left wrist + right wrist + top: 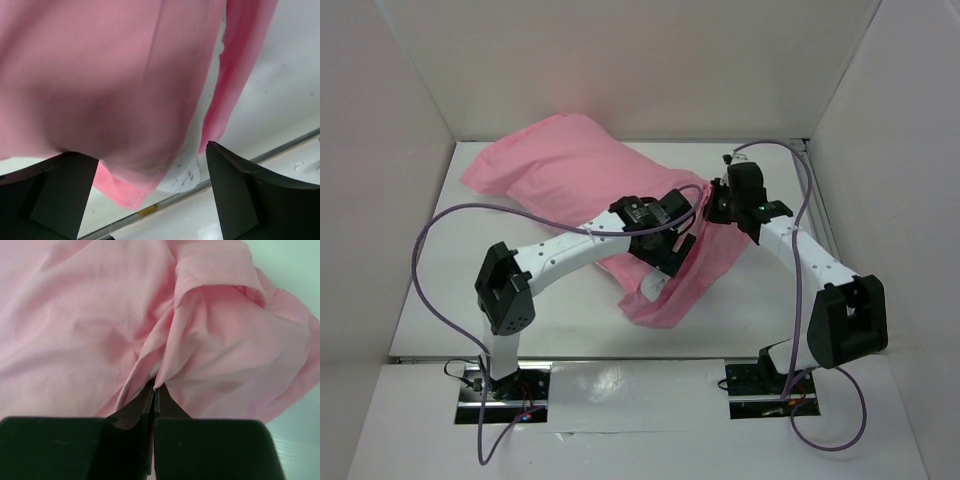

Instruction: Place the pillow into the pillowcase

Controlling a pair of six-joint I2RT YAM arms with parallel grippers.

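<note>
Pink pillowcase (560, 165) lies crumpled on white table (430, 300), running diagonally from far-left area toward centre. Its near end hangs in a bunch btw the two arms. R gripper (154, 390): clenched, fingertips pressed together w/ a pinch of pink cloth caught between them. Folds fan out from the pinch point. Stitched hem (215, 275) sits just beyond, upper right in R wrist view. L gripper (142, 150): released, jaws spread wide, nothing clamped. Pink cloth hangs in front of it; contact cannot be told. Pillow (192, 160): white, seen only as a narrow strip btw two pink layers in L wrist view. Top view shows a small white patch at the same near end of the case. Remainder is hidden by cloth & arms. Both wrists sit close together over the case's near end.
</note>
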